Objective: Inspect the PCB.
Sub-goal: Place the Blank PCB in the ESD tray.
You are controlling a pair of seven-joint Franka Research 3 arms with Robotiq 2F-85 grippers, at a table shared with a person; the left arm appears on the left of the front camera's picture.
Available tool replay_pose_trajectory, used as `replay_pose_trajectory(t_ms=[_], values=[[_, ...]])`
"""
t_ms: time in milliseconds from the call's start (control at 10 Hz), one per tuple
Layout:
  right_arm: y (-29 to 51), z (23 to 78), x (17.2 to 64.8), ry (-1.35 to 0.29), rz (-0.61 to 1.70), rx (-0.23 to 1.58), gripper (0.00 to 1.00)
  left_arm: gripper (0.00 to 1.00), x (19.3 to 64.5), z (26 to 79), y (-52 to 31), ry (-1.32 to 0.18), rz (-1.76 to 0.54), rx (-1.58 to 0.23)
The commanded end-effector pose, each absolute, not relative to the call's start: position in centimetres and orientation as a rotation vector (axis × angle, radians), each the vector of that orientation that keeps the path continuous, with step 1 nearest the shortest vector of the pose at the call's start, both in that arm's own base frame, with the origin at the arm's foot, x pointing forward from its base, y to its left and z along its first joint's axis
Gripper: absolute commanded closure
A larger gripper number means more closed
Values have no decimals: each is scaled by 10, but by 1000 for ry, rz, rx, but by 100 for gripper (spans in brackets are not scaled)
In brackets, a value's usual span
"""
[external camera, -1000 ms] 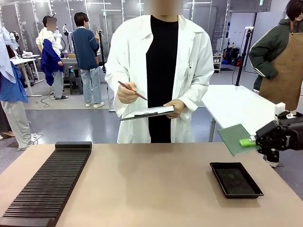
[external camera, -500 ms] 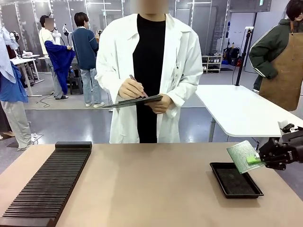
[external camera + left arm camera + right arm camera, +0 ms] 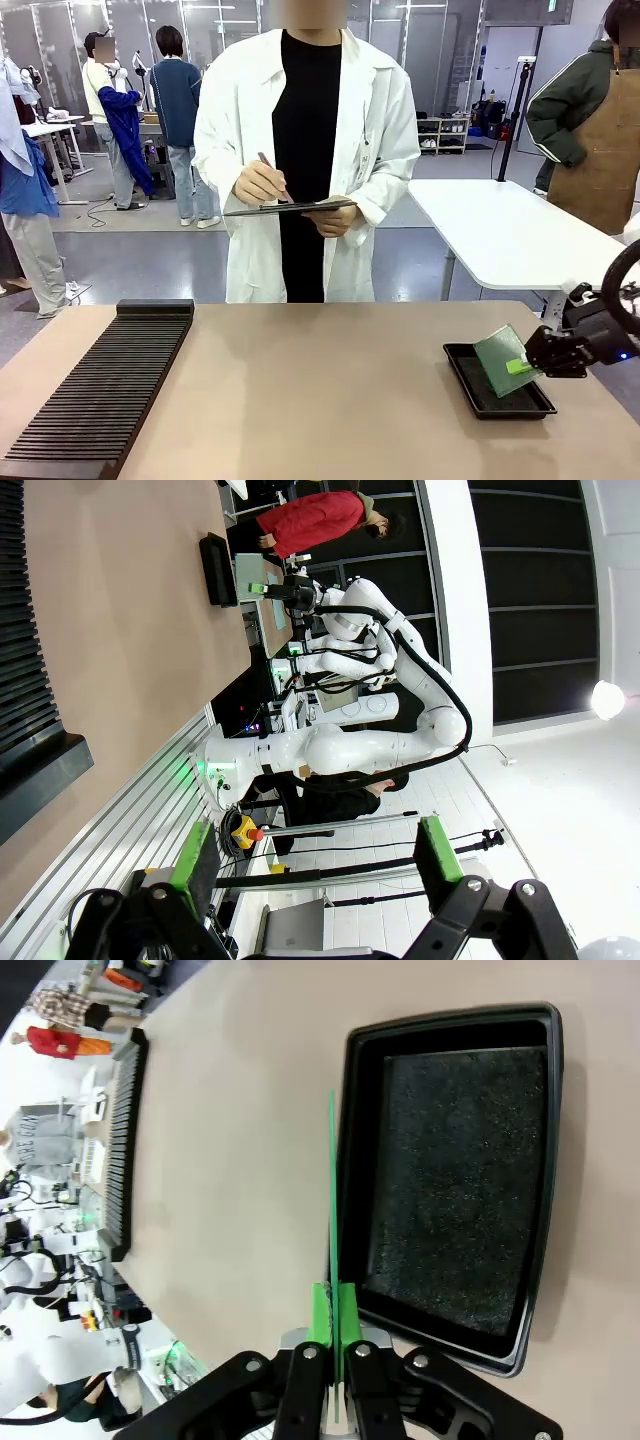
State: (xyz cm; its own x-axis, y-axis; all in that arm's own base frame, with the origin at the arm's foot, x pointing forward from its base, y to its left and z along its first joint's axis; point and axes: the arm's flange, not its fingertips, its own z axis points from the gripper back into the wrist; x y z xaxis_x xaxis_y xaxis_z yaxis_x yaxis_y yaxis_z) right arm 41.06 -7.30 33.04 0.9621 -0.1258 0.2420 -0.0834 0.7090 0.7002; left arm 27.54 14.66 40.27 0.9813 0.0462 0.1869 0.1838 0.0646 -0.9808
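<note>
A tan desk [image 3: 320,390] carries a black slotted rack [image 3: 100,390] at its left; a black shallow tray [image 3: 497,392] lies at right.

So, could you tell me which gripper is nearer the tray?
The right gripper: it holds the PCB just over the tray. The left gripper is open, far off past the table edge.

The front view is evenly bright under overhead room light; the worktop [image 3: 320,390] carries only faint, soft shadows; the black tray [image 3: 480,395] reads sharp; far figures stay fairly clear; the left wrist view bends straight lines toward its edges, with a bright lamp [image 3: 603,698] flaring on the white surface at right; the right wrist view is crisp at centre, its own fingers [image 3: 322,1315] slightly soft, the top-left corner washed out.
</note>
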Motion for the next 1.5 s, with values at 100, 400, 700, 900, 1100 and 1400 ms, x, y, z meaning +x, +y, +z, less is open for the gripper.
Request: replay_pose_trajectory(t_ms=[100,400,700,900,1100,1400], values=[[-56,310,417,-301,-8,705,97,0,273,405,147,-188,-110,-1492],[-50,302,420,-297,-22,691,97,0,273,405,147,-188,-110,-1492],[-47,301,425,-314,-50,685,97,0,273,405,147,-188,-110,-1492],[-44,301,427,-324,-47,683,85,0,273,405,147,-188,-110,-1492],[-45,306,427,-343,-50,688,50,0,273,405,147,-188,-110,-1492],[-45,314,420,-356,-32,643,0,0,273,405,147,-188,-110,-1492]])
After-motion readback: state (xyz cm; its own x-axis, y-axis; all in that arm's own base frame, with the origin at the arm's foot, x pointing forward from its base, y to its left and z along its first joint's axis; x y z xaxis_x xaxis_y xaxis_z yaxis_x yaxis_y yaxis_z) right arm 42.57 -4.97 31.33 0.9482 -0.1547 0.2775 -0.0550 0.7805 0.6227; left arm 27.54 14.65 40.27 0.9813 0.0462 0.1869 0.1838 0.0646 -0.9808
